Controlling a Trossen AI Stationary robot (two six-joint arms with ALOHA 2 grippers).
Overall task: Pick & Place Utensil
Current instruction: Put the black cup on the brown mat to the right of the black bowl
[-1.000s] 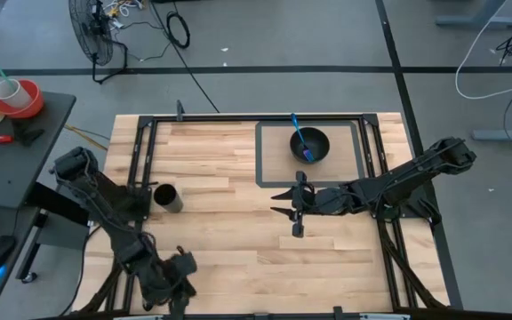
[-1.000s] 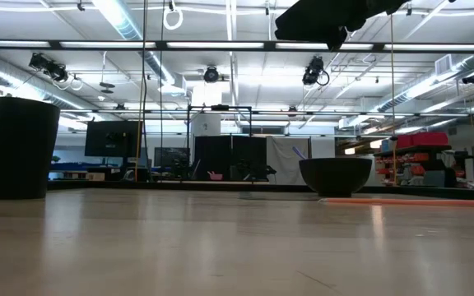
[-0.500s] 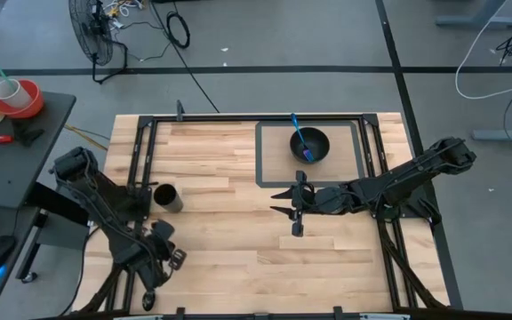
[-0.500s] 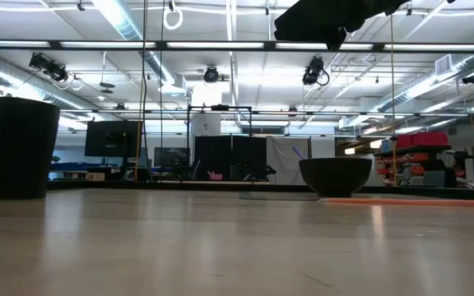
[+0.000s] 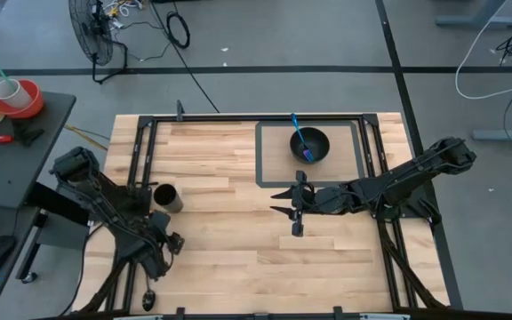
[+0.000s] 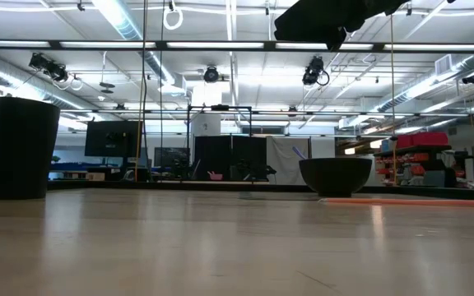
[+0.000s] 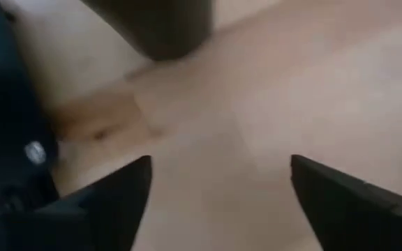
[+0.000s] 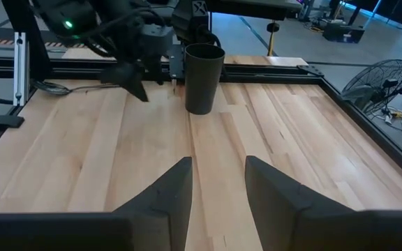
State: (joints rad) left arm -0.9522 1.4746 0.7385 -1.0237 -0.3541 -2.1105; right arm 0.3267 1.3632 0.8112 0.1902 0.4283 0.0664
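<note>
A black bowl [image 5: 310, 145] stands on a dark-edged mat [image 5: 265, 169] at the table's far side, and a blue utensil [image 5: 299, 132] leans in it. A black cup [image 5: 167, 197] stands upright at the left. A metal spoon [image 8: 68, 87] lies flat on the wood near the table's near left corner. My left gripper [image 7: 218, 188] hovers open just on the near side of the cup [image 7: 159, 28], with only bare wood between its fingers. My right gripper [image 8: 218, 185] is at mid-table [image 5: 293, 203], pointing toward the left edge, open and holding nothing.
Black frame rails [image 5: 140, 151] run along the table's left, right and far edges. Bare wood [image 5: 238, 258] stretches between the two grippers. The low view shows the cup [image 6: 23, 148] at left and the bowl [image 6: 336, 175] at right, with my right arm [image 6: 336, 20] overhead.
My left gripper has moved from the table's near edge toward the far edge and the left, closing in on the black cup, and has turned on the way. My right arm has kept still.
</note>
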